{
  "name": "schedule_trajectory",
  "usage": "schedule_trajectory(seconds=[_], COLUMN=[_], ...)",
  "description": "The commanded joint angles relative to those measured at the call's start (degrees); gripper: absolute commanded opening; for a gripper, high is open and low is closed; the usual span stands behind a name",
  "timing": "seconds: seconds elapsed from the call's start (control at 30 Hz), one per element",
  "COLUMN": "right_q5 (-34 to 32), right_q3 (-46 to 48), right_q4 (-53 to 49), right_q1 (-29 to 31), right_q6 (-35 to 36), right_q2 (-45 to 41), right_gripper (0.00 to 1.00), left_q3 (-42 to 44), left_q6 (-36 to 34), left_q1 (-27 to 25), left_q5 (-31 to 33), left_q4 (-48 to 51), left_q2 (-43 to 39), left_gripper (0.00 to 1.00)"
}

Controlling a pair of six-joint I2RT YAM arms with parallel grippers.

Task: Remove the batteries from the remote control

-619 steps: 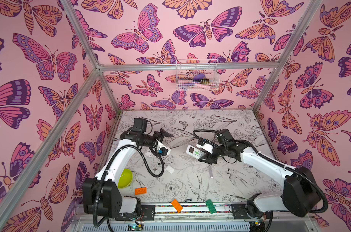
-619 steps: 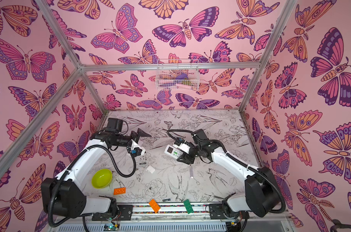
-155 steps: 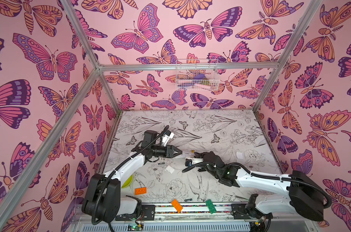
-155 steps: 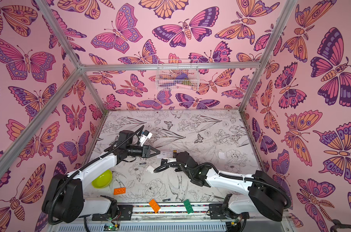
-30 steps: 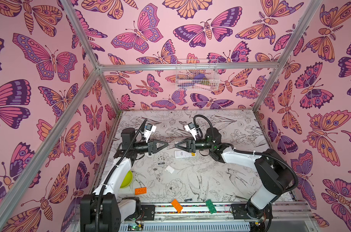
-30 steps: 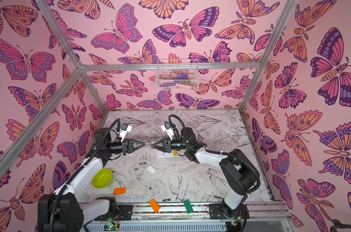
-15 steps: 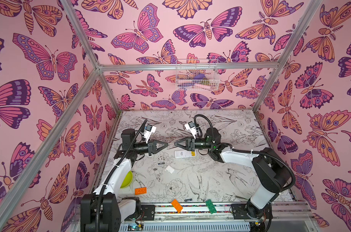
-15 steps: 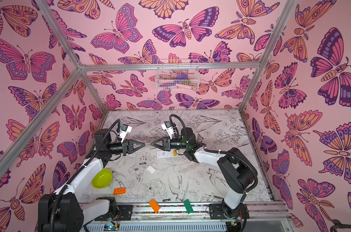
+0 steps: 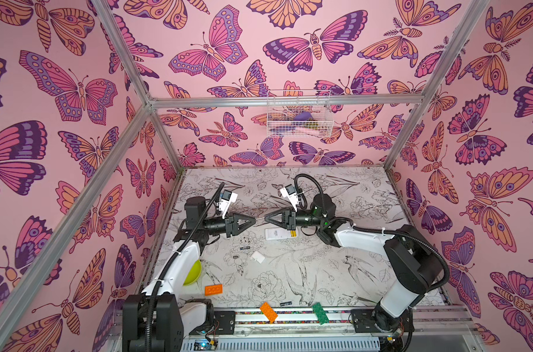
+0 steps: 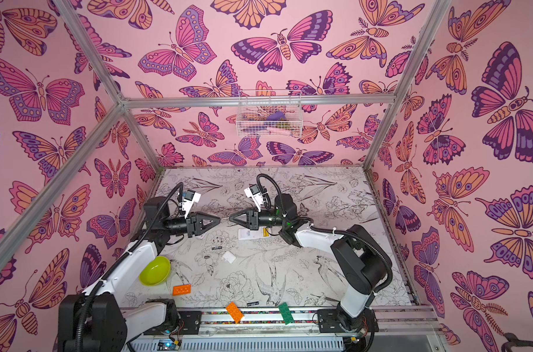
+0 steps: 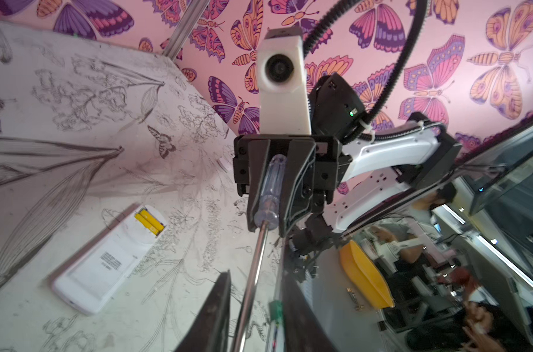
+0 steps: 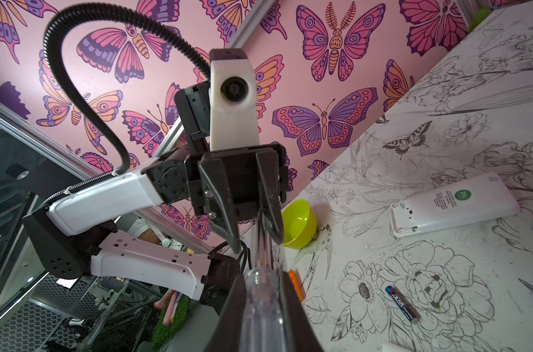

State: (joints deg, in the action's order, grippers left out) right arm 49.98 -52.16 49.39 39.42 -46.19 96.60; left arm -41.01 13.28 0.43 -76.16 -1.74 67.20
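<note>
Half a second ago the left fingers (image 12: 219,198) were pinched on the metal shaft of the screwdriver (image 11: 266,189). Now they have parted, and the right fingers (image 11: 298,189) are closed on its clear handle. The two arms have almost not moved.

I count from the front to the back. On the front rail lie an orange brick (image 9: 268,311) and a green brick (image 9: 320,313). Just behind them, on the surface (image 9: 320,274), lies one black battery (image 9: 286,303). Then come a second orange brick (image 9: 213,289), one green bowl (image 10: 154,270) beside the left arm, and one small white cover (image 9: 257,257). The other black battery (image 9: 245,248) lies near the cover, a little farther back. So there are three bricks and two loose batteries.

Two yellow batteries (image 11: 149,224) sit side by side in the open compartment of the one remote control (image 9: 276,234). It lies back side up on the surface, below the right fingers. That makes four batteries in all.

Above it, the fingers face tip to tip in the air. The left fingers stand partly open, with the shaft running between them, close to one finger. Whether it touches, I cannot tell. The right fingers grip the screwdriver by the handle.

Far on the back wall hangs one wire basket (image 9: 298,114).
</note>
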Motion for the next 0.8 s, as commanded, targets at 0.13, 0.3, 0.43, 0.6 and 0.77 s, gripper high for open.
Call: schedule_trajectory(seconds=[0.13,0.3,0.43,0.6,0.77], right_q5=[-4.34,-7.32,-12.57,-17.78,-22.25], right_q3=[7.82,10.76,10.98,11.99,12.50], right_q4=[-13.69,-28.08,-40.79,-47.88,-53.18], right_q1=[-6.50,-11.61,-13.94,-16.15,-16.48], right_q6=[11.14,19.35,28.20,34.49,41.73], right_q2=[-13.16,-22.61,-29.64,-35.33,-36.79], right_gripper=[0.00,0.00,0.00,0.00,0.00], left_q3=[-2.30,-10.56,-13.51,-18.54,-23.68], left_q6=[-4.92,-19.18,-24.59,-26.26,-31.38], left_q1=[3.93,3.89,3.80,3.08,0.23], left_q5=[2.72,8.91,14.95,19.47,24.60], left_q4=[2.99,21.43,24.19,25.21,27.89], left_q2=[-3.98,-2.86,-1.28,4.33,11.31], left_gripper=[0.58,0.63,0.71,0.80,0.88])
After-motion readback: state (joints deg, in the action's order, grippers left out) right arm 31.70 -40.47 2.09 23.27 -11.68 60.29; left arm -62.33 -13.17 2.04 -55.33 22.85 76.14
